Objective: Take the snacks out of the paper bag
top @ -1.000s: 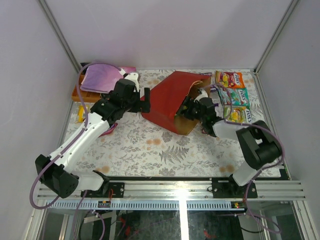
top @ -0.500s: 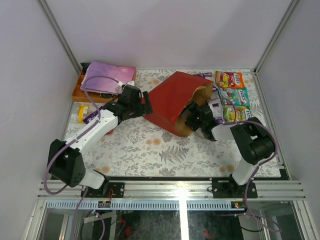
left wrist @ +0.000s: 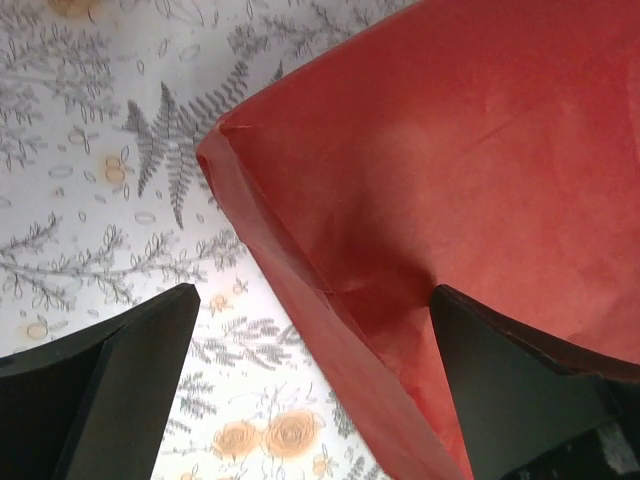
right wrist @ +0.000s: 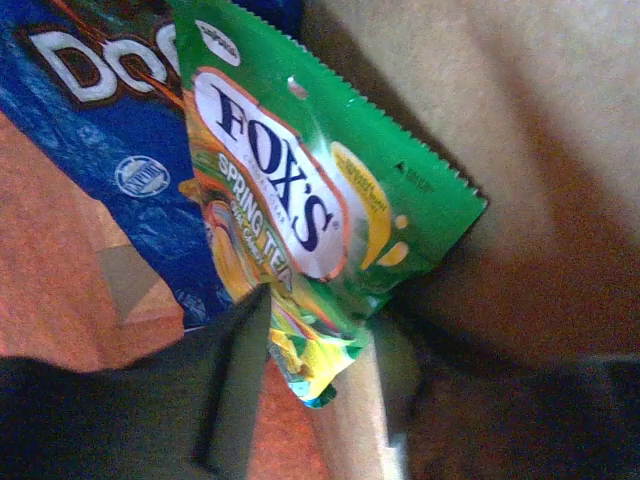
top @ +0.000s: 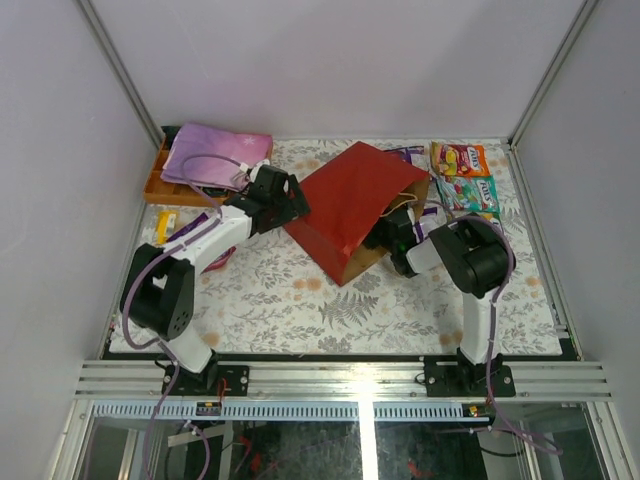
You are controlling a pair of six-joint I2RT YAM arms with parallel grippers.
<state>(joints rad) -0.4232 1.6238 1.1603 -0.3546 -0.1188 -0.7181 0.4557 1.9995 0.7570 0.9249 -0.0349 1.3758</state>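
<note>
Table [top: 300, 300]: R tool [right wrist: 330, 335] round green pack [right wrist: 300, 200]

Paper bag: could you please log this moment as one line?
paper bag: on side | left hand: open, straddling bag's edge | right hand: inside bag, at green Fox's packet, grip unclear | Doritos bag: inside

This looks like a robot lab, since a left arm [top: 205, 238] and a right arm [top: 470, 255] are bolted to a metal rail [top: 340, 380] at the near edge of a table [top: 300, 300] shut in by plain pale walls [top: 330, 70].
</note>
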